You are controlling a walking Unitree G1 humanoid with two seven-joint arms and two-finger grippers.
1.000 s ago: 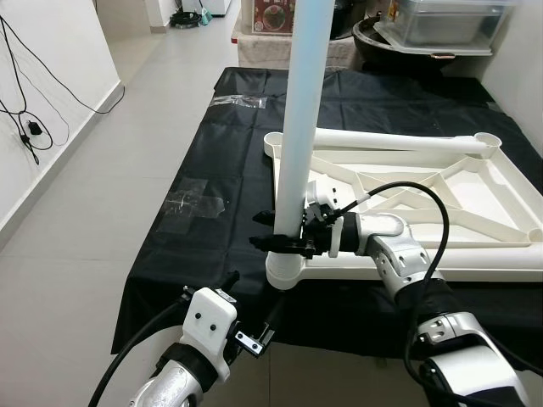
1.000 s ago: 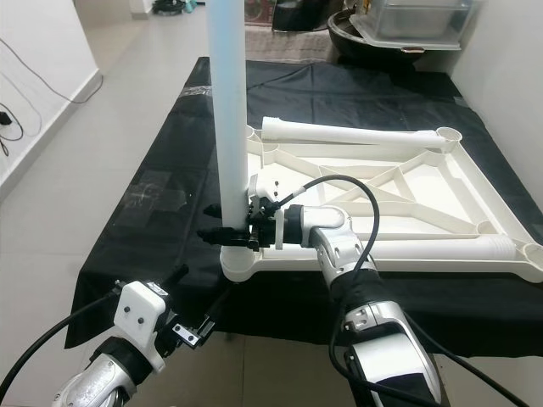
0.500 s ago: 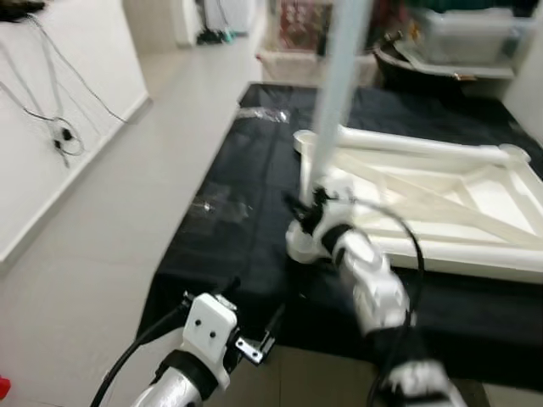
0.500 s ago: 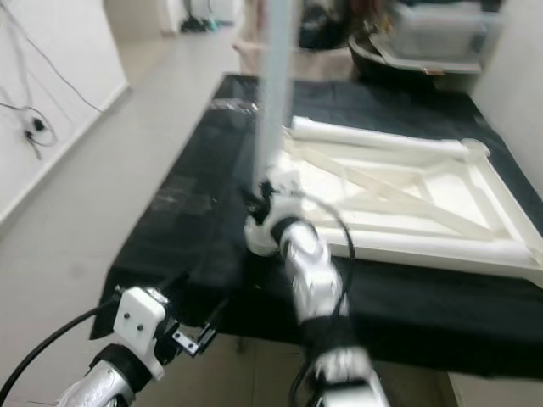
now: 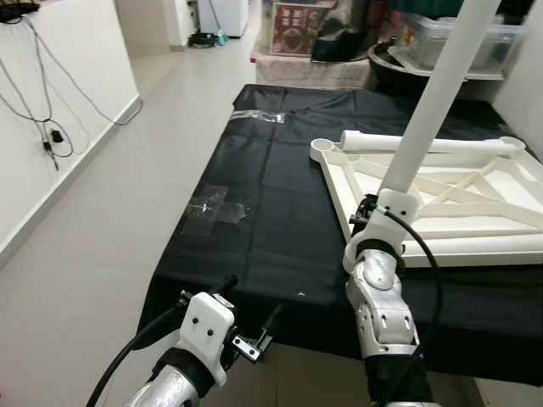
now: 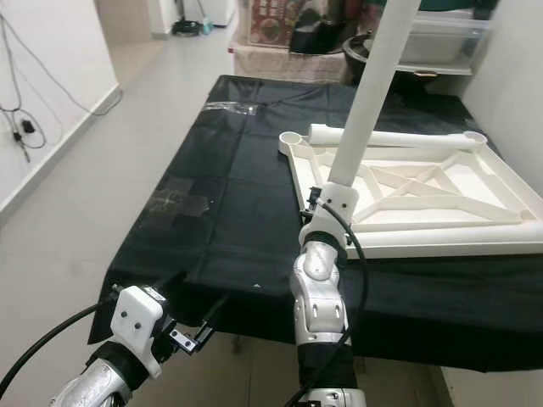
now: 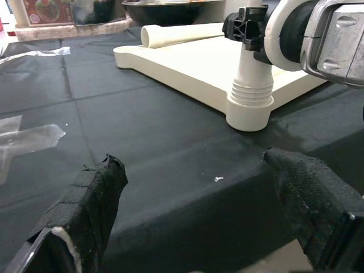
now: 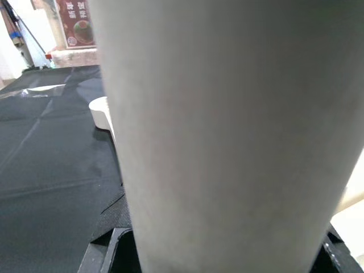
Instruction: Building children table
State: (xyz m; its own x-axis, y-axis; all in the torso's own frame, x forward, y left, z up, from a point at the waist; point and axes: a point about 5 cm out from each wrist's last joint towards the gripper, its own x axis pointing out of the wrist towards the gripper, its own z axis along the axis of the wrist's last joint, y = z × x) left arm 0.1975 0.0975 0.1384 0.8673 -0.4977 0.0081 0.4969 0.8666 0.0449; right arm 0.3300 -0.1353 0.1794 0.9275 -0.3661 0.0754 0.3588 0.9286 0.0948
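The white children's table top (image 5: 462,248) lies upside down on a surface covered with black cloth (image 5: 263,195). A white table leg (image 5: 424,110) stands in its near-left corner socket (image 7: 249,114), leaning toward the right in the head views. My right gripper (image 5: 371,219) is shut on the leg just above the socket, and its black fingers (image 8: 108,233) show on either side of the leg. A second leg (image 5: 407,142) lies along the top's far rim. My left gripper (image 7: 199,199) is open at the cloth's near edge, holding nothing.
Clear tape patches (image 5: 212,208) are stuck on the cloth to the left. Storage bins and a dark basin (image 5: 450,42) stand behind the far edge. To the left lies bare tiled floor (image 5: 93,220), with cables on the white wall (image 5: 42,127).
The table top now sits further right. My right gripper stays shut on the leg, with its forearm now reaching straight ahead.
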